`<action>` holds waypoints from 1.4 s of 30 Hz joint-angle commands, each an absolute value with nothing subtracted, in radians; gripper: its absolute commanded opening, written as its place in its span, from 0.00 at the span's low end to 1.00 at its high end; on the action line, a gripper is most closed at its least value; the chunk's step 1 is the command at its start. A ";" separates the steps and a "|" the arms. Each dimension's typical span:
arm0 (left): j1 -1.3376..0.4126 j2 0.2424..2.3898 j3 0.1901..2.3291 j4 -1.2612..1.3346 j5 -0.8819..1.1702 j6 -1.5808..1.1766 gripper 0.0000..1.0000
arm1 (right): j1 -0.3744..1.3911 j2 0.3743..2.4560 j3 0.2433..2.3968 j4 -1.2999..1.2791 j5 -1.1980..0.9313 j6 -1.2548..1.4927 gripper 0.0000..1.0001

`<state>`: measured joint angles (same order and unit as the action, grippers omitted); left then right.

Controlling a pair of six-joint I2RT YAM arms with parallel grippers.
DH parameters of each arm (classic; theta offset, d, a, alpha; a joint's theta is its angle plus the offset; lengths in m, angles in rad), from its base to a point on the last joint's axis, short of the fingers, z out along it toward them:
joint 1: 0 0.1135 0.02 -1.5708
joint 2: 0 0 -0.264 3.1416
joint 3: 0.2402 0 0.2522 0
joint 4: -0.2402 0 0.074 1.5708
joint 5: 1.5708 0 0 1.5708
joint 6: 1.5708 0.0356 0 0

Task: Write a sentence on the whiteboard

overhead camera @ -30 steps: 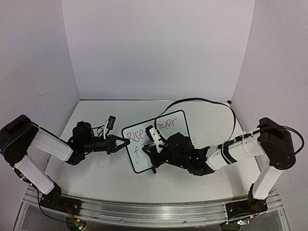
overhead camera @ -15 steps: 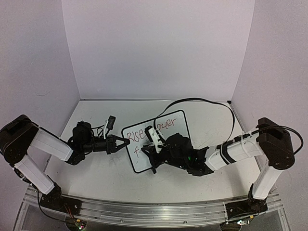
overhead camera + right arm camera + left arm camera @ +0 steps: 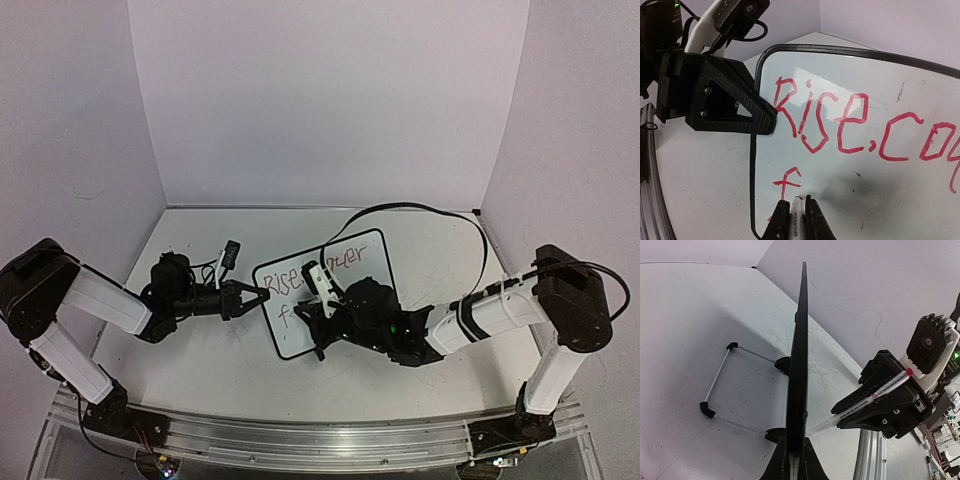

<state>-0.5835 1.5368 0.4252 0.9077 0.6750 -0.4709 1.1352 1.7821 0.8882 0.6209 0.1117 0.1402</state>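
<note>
Setting: white scuffed tabletop (image 3: 200, 370), pale lilac walls behind.
Whiteboard: the whiteboard (image 3: 290, 335) is propped on its stand at the table's centre.
Sentence: the sentence (image 3: 840, 120), in red, starts "Rise," and a lone "f" begins line two.
Left gripper: the left gripper (image 3: 255, 297) is clamped on the board's 9 o'clock edge.
Right gripper: the right gripper (image 3: 796, 215) is closed on a marker (image 3: 871, 396), whose tip sits just past the "f".
Advice: we judge light, even pressure best, stroking toward 3 o'clock while the left clamp braces the board.
</note>
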 commanded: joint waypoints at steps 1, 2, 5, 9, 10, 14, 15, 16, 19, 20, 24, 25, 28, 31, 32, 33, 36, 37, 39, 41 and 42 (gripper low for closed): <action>-0.584 1.535 0.440 0.823 0.644 -0.451 0.00 | 1.130 1.780 0.886 0.644 0.197 0.159 0.00; -0.584 1.535 0.442 0.824 0.644 -0.451 0.00 | 1.130 1.779 0.884 0.644 0.202 0.160 0.00; -0.584 1.536 0.442 0.823 0.646 -0.451 0.00 | 1.128 1.775 0.879 0.645 0.220 0.168 0.00; -0.585 1.535 0.444 0.821 0.646 -0.451 0.00 | 1.124 1.769 0.871 0.644 0.235 0.182 0.00; -0.585 1.536 0.444 0.821 0.646 -0.450 0.00 | 1.123 1.767 0.868 0.644 0.238 0.186 0.00; -0.584 1.537 0.446 0.820 0.648 -0.449 0.00 | 1.116 1.759 0.857 0.644 0.251 0.201 0.00; -0.584 1.537 0.446 0.820 0.647 -0.449 0.00 | 1.114 1.757 0.854 0.644 0.254 0.204 0.00; -0.584 1.537 0.447 0.819 0.647 -0.449 0.00 | 1.111 1.755 0.852 0.644 0.256 0.206 0.00; -0.585 1.539 0.450 0.819 0.648 -0.449 0.00 | 1.107 1.752 0.851 0.646 0.260 0.208 0.00; -0.585 1.539 0.451 0.819 0.649 -0.449 0.00 | 1.106 1.752 0.851 0.649 0.259 0.207 0.00; -0.584 1.540 0.450 0.819 0.649 -0.448 0.00 | 1.105 1.756 0.863 0.655 0.251 0.194 0.00; -0.584 1.540 0.449 0.819 0.649 -0.448 0.00 | 1.106 1.758 0.866 0.657 0.250 0.192 0.00; -0.585 1.537 0.447 0.818 0.648 -0.448 0.00 | 1.106 1.761 0.874 0.658 0.253 0.190 0.00; -0.584 1.533 0.445 0.818 0.648 -0.448 0.00 | 1.105 1.761 0.879 0.658 0.262 0.188 0.00; -0.584 1.532 0.445 0.817 0.647 -0.447 0.00 | 1.106 1.761 0.880 0.658 0.264 0.187 0.00; -0.584 1.532 0.444 0.817 0.648 -0.447 0.00 | 1.106 1.761 0.881 0.658 0.265 0.185 0.00; -0.584 1.532 0.443 0.817 0.648 -0.446 0.00 | 1.105 1.760 0.885 0.659 0.266 0.181 0.00; -0.584 1.531 0.443 0.817 0.647 -0.446 0.00 | 1.104 1.759 0.887 0.659 0.266 0.180 0.00; -0.584 1.531 0.442 0.817 0.646 -0.446 0.00 | 1.103 1.760 0.893 0.660 0.264 0.178 0.00; -0.585 1.530 0.441 0.817 0.645 -0.446 0.00 | 1.104 1.765 0.899 0.660 0.261 0.177 0.00; -0.585 1.529 0.441 0.818 0.644 -0.446 0.00 | 1.104 1.767 0.902 0.660 0.258 0.176 0.00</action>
<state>-0.5835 1.5364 0.4316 0.8967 0.6730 -0.4713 1.1370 1.7741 0.8679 0.6483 0.1791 0.1982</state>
